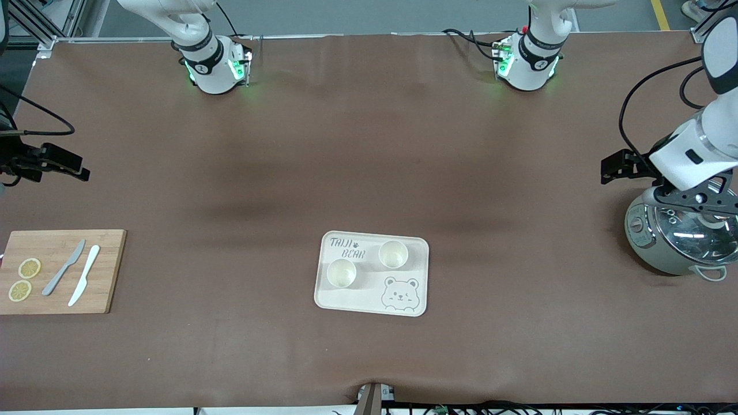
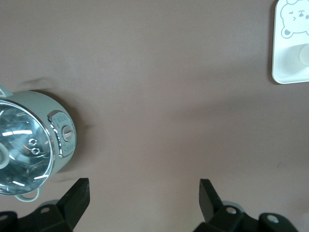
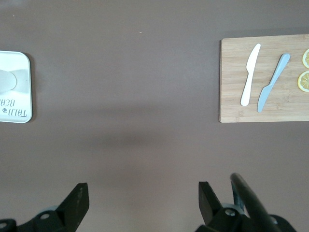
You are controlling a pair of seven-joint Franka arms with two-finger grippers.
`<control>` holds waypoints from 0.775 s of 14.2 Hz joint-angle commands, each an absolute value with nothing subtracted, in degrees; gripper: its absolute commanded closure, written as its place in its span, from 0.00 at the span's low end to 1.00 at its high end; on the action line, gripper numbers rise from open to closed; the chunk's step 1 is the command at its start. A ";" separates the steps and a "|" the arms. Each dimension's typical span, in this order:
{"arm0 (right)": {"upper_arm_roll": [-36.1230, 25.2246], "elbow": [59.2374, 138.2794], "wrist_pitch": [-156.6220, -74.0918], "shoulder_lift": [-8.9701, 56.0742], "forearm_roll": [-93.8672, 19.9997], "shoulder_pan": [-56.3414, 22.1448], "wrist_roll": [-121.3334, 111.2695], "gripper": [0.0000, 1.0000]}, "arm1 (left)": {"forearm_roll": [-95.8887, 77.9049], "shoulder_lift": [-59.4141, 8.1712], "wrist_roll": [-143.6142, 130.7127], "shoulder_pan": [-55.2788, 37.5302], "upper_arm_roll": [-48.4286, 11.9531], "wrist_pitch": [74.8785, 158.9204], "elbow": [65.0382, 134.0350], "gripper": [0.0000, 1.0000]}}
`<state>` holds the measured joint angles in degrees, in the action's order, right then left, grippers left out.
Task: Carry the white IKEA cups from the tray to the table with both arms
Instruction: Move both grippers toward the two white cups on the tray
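While both white IKEA cups (image 1: 341, 272) (image 1: 393, 254) stand upright on the tray (image 1: 323, 294), six o'clock on the desk (image 1: 369, 161), left gripper (image 2: 144, 193) and right gripper (image 3: 143, 195) wait, fingers spread. Cups probably light, rigid, slippery, breakable; pinch across rim wall.

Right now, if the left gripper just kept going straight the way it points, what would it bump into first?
Probably just the bare table. The left gripper is open and points down at brown cloth, with the cooker off to one side and the tray off to the other. Neither seems to lie in its line, though depth is hard to judge.
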<state>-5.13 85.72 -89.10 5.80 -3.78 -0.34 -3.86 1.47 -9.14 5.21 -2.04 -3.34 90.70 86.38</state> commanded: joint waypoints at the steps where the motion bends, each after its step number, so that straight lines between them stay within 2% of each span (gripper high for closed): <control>1: -5.45 84.82 -88.59 6.68 -3.87 -0.96 -3.78 0.00 | 0.97 -10.89 5.44 -1.50 -3.52 90.53 85.08 0.00; 3: -5.36 84.90 -88.86 6.68 -3.87 -1.05 -3.69 0.00 | 0.70 -11.86 6.15 -1.23 -3.43 90.79 85.08 0.00; 5: -5.36 84.99 -89.03 6.77 -3.87 -0.88 -3.69 0.00 | 1.15 -13.61 5.54 -4.11 -3.60 94.99 85.52 0.00; 8: -5.36 85.08 -89.03 6.86 -3.96 -0.97 -3.69 0.00 | -0.17 -14.50 2.57 -6.59 -4.30 95.36 85.69 0.00; 11: -5.27 84.90 -88.95 6.86 -4.56 -1.76 -3.52 0.00 | -2.20 -19.40 -3.15 -9.12 -5.71 98.25 84.90 0.00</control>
<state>-5.09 85.72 -89.20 6.56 -3.81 -0.80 -3.87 -0.86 -16.15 -0.61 -7.92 -5.02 96.69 86.33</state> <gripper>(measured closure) 0.000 0.000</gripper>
